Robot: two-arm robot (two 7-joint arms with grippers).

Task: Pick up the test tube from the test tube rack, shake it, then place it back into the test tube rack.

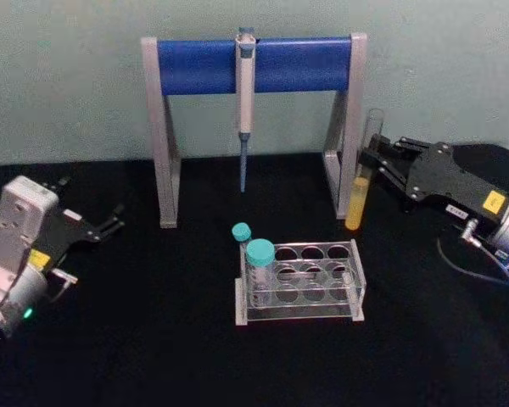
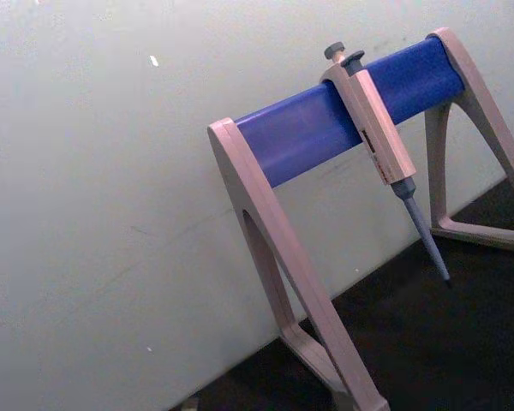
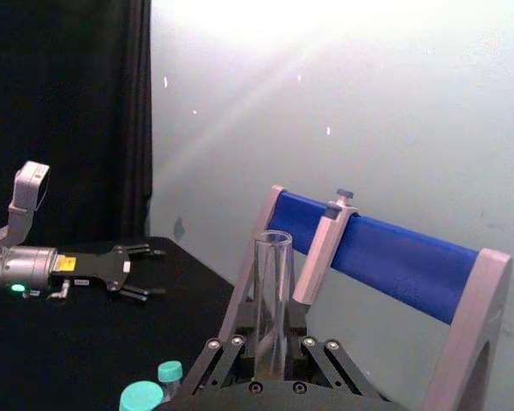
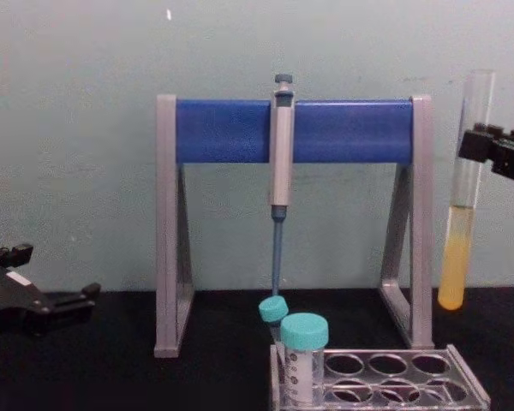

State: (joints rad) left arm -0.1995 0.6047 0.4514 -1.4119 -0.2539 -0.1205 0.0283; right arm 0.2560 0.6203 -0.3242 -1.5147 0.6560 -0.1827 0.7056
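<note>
In right gripper [image 1: 371, 163], slim glass tube [image 1: 357, 203] (upright)

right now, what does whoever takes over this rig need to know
Right tool: shut on the tube, held roughly upright, clear of the rack, by the right leg of the stand.
Left tool: open, empty, parked at the left.
Done: tube picked up. Shaking: cannot tell.
Left: shake if needed, return tube to rack.

Upright test tube [image 1: 357, 202] in right end effector [image 1: 372, 165], beyond test tube rack [image 1: 297, 310]
</note>
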